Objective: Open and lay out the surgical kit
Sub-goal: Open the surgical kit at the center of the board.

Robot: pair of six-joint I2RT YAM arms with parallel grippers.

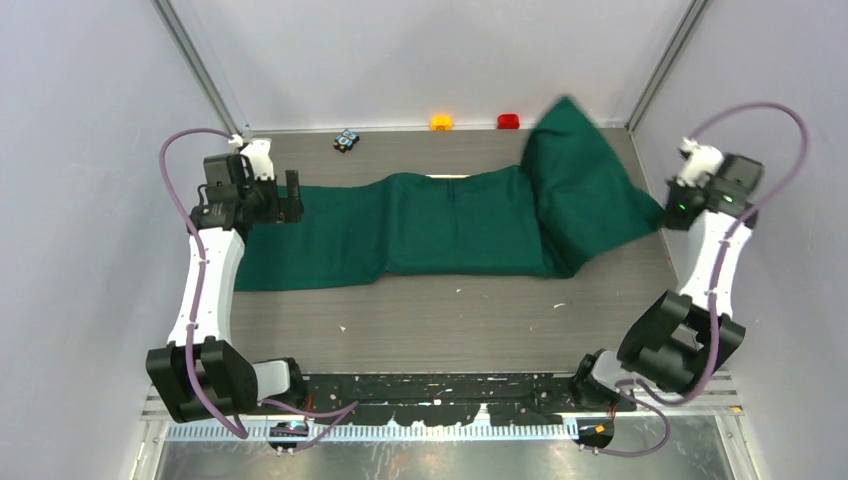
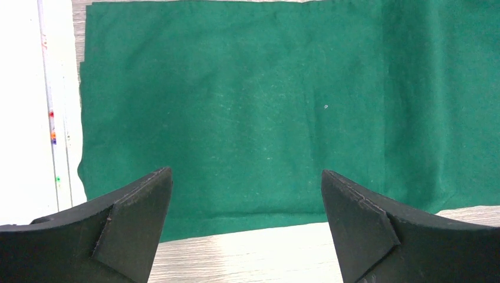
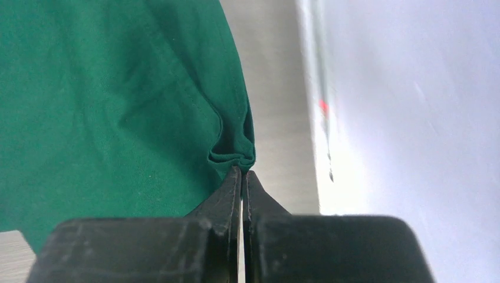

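2 white arms (image 1: 205, 290), purple cables (image 1: 164, 160), black wedge-fingered end effectors (image 2: 246, 171).

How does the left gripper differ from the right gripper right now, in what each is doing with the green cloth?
The left gripper is open, jaws spread wide; the right gripper is shut. The left gripper holds nothing and sits over a flat stretch of the green drape; the right gripper pinches a bunched edge at the drape's rumpled right end. Both are black and at the same drape.

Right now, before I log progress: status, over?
Left gripper jaws open over flat drape end. Right gripper jaws shut on drape corner, flap raised. Contents not visible; nothing blocking.
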